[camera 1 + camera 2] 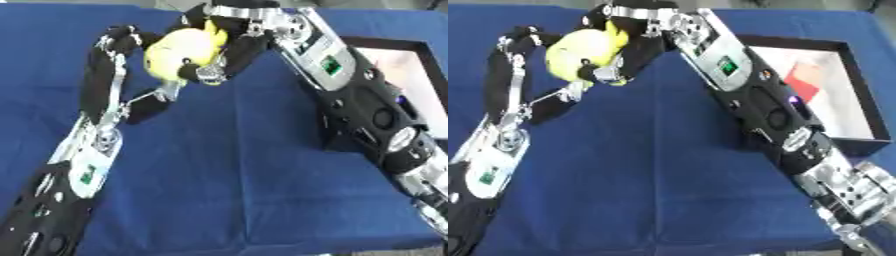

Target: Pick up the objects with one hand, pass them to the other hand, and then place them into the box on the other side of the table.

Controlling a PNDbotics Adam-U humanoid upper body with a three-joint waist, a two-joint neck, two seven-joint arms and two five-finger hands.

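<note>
— Above the blue table, what has the right hand got?

— Its fingers curl round a yellow stuffed toy, held up off the cloth.

— And the left hand?

— Its fingers bend round the toy's other side, touching it. Both hold it at once.

— The box?

— Black-walled, at the right edge, with something red inside.

bright, even light (slightly soft)
</note>
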